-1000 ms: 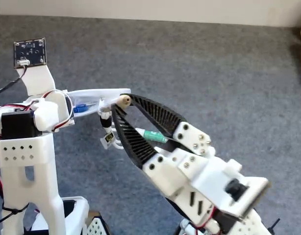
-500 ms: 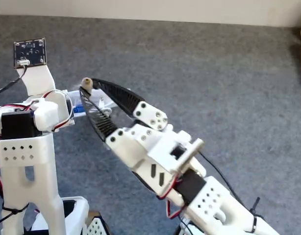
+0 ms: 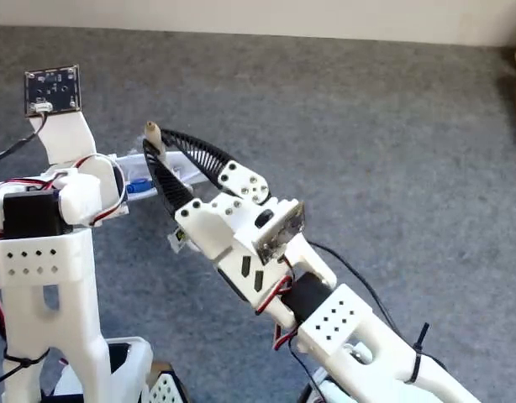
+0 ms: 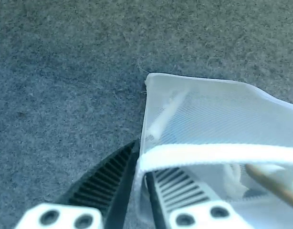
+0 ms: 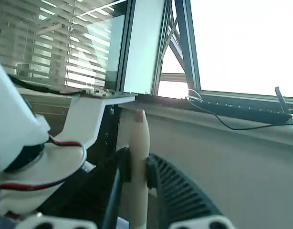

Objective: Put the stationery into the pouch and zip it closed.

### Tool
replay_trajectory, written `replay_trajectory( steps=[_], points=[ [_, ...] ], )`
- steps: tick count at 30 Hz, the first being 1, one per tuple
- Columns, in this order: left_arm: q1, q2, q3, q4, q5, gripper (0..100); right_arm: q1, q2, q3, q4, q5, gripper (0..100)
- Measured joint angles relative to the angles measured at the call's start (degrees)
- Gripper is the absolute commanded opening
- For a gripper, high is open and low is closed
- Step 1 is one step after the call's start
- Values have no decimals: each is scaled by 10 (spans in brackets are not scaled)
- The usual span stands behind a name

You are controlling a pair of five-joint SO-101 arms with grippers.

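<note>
**High view:** Your right gripper [image 3: 155,149], left of centre, is clamped on a beige-tipped stick [image 3: 151,132]. Just the tip clears the black fingers. The pouch [image 3: 187,173] lies behind those fingers, mostly covered. 1 blue item [image 3: 139,186] sits at its left end, kind unclear.

**Left wrist view:** Your left gripper [image 4: 141,148], low centre, is pinched on the pouch's [image 4: 208,109] white rim band. The mesh runs off the right edge. 1 pale pen shape [image 4: 163,117] shows through it. A brown rod [image 4: 273,181] at lower right is blurred and cut off.

**Right wrist view:** The right gripper [image 5: 138,164] grips the stick [image 5: 138,138] at bottom centre. The stick's lower length is cut off.
</note>
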Motion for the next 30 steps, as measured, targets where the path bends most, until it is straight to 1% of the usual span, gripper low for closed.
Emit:
replay_trajectory(
  steps=[2,7,11,15,18,21,24,30],
  points=[
    [0,0,0,0,0,17,0,0,12,0,1,4],
    [0,0,0,0,0,17,-5,0,62,0,91,4],
    [0,0,1,0,0,17,-24,0,93,0,135,4],
    [0,0,1,0,0,17,-29,0,103,0,147,10],
    [0,0,1,0,0,17,-29,0,103,8,149,83],
    [0,0,1,0,0,17,-31,-2,103,56,149,154],
    [0,0,4,0,0,17,-33,-8,102,79,149,157],
    [0,0,5,0,0,17,-33,-9,102,88,149,157]
  ],
)
